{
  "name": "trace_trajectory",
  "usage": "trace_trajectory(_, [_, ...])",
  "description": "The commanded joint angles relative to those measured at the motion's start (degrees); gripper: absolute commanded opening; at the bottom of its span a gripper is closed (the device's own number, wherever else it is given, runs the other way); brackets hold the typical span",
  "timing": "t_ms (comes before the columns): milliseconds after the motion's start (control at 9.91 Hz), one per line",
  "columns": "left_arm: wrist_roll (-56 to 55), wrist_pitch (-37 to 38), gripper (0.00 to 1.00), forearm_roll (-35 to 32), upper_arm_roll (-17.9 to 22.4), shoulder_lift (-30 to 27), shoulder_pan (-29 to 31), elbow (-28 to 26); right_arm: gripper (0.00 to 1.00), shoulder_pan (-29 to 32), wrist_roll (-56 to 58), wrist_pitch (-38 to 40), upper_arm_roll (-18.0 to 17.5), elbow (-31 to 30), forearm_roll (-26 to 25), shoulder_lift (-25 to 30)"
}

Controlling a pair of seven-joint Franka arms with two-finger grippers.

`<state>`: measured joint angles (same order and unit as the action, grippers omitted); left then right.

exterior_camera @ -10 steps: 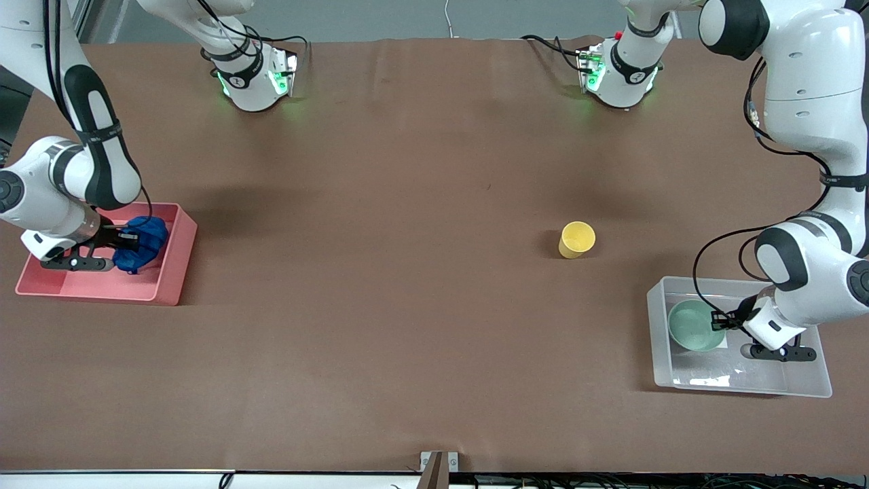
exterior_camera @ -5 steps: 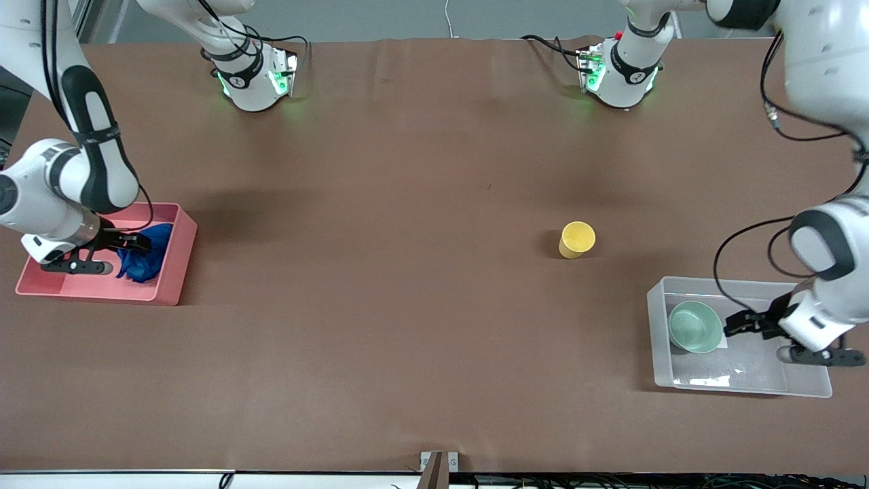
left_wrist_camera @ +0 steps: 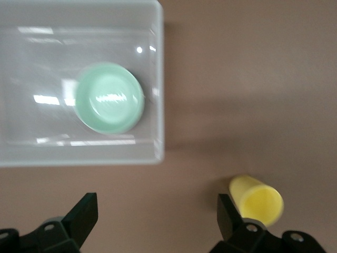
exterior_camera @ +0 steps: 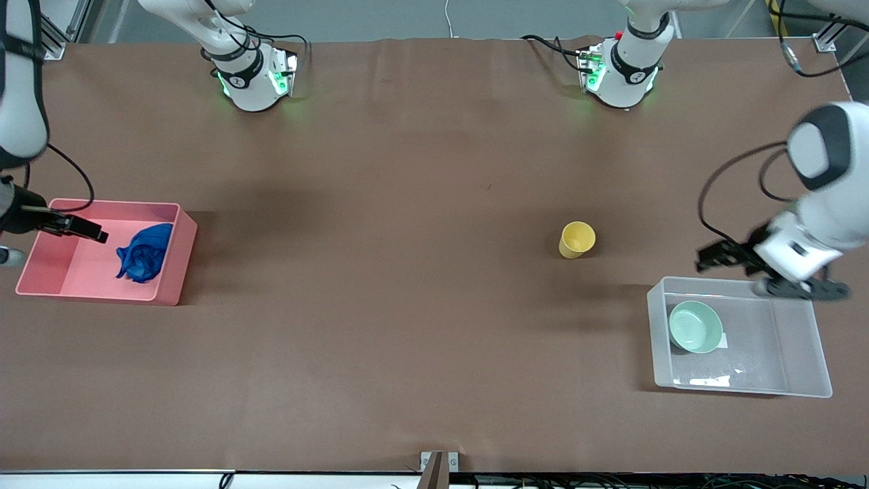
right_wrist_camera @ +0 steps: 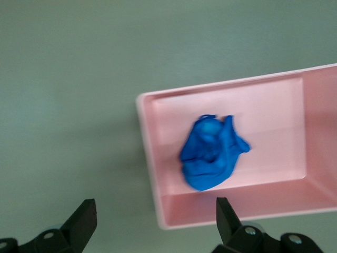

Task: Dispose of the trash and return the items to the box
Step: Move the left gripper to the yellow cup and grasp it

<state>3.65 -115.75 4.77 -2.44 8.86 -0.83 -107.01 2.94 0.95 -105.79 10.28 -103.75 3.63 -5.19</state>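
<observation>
Jaws on both grippers gape empty: the blue wad point(exterior_camera: 143, 252) lies in the pink bin point(exterior_camera: 173, 278), bowl point(exterior_camera: 695, 327) in the clear tub point(exterior_camera: 808, 346).

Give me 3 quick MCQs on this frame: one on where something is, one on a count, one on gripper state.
1. Where is the blue wad?
A. In the pink bin
B. In the clear tub
C. On the bare table

2. How many items lie in the clear tub?
A. None
B. One
C. Two

3. What is the state of the left gripper?
A. Shut on the yellow cup
B. Shut on the green bowl
C. Open, holding nothing

Answers:
1. A: the wad rests on the bin floor in both the front and right wrist views.
2. B: only the green bowl is inside; the yellow cup stands on the table, farther from the front camera than the tub.
3. C: the left wrist view shows its jaws spread with bare table between them.
</observation>
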Motion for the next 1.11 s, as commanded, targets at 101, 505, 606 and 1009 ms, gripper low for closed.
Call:
trace_trajectory(101, [-4.35,-10.76,1.00,-1.25,-8.00,-2.71,0.39,-17.13,1.00,2.61,-11.58,14.68,-8.43,13.61,-0.21,2.11])
trace_trajectory(505, [-7.51,-24.84,0.97,-1.25,-12.41,6.06,-0.13,-23.24,1.00,3.04,-5.56,27.91,-7.91,20.45,-0.64,8.42])
trace_trajectory(606, [-7.52,-27.57,0.92,-1.25,-12.68,8.43,-0.13,-23.16,1.00,3.30,-4.13,28.00,-7.56,20.43,-0.82,8.44])
trace_trajectory(1009, [-7.43,-28.30,0.08,-1.34,-13.03,10.74,-0.22,-23.33,1.00,3.13,-4.21,25.47,-8.08,21.31,-2.84,6.60])
